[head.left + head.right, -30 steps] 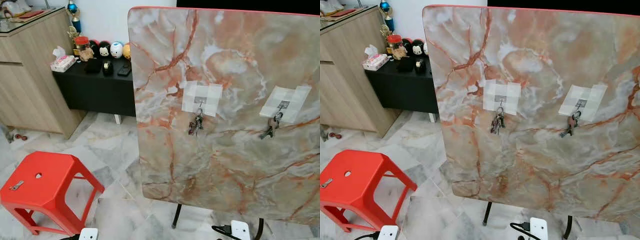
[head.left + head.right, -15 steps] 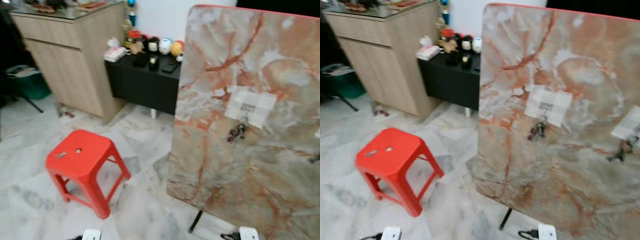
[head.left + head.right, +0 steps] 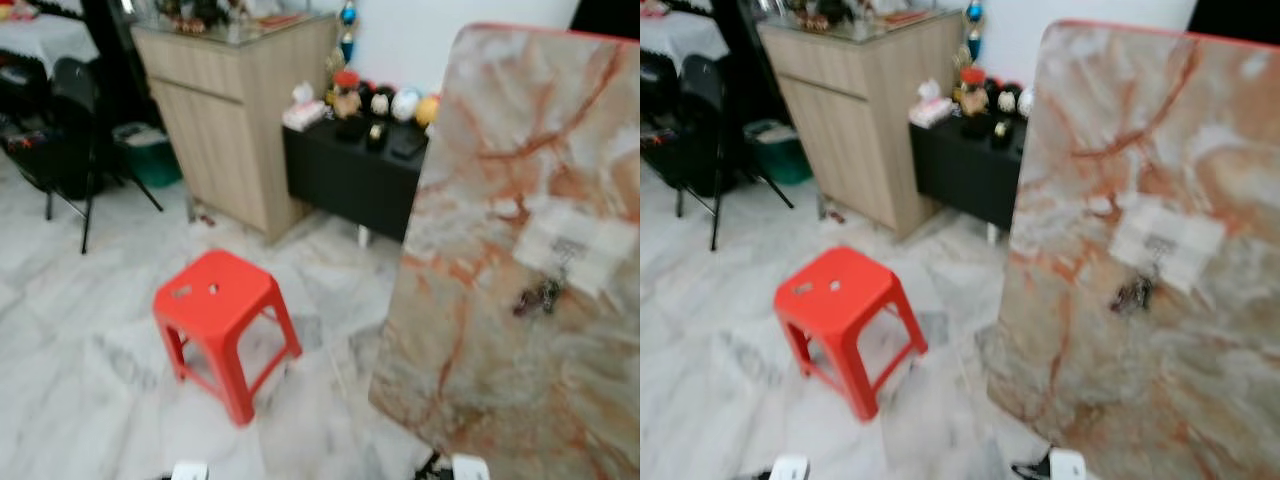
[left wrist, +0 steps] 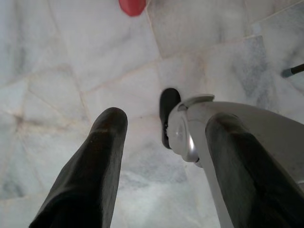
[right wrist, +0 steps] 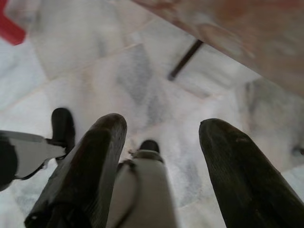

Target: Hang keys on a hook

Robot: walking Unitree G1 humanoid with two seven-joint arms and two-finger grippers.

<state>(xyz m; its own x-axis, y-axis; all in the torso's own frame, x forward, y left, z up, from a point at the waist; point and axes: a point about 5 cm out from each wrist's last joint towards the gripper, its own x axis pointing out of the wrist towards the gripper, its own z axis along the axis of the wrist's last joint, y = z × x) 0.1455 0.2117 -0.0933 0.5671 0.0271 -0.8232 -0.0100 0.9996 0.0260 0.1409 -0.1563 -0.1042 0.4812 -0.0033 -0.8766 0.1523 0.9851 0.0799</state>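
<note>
A tall marble-patterned board (image 3: 500, 380) stands upright on the right. A white taped patch with a hook (image 3: 575, 248) sits on its face, and a dark bunch of keys (image 3: 538, 297) hangs from it. A red plastic stool (image 3: 225, 310) stands on the floor to the board's left, with a small grey key-like thing (image 3: 181, 291) on its seat, blurred. My left gripper (image 4: 166, 121) hangs low over the marble floor, open and holding nothing. My right gripper (image 5: 164, 126) hangs likewise, open and holding nothing, near the board's black leg (image 5: 185, 59).
A wooden cabinet (image 3: 230, 130) stands at the back, with a low black table (image 3: 350, 180) carrying small figurines beside it. A black chair (image 3: 60, 130) and a green bin (image 3: 150, 165) are at the far left. The floor is pale marble tile.
The camera has swung left and the whole picture has shifted right. The stool now sits nearer the middle, and the second hook with keys has slid out past the right edge.
</note>
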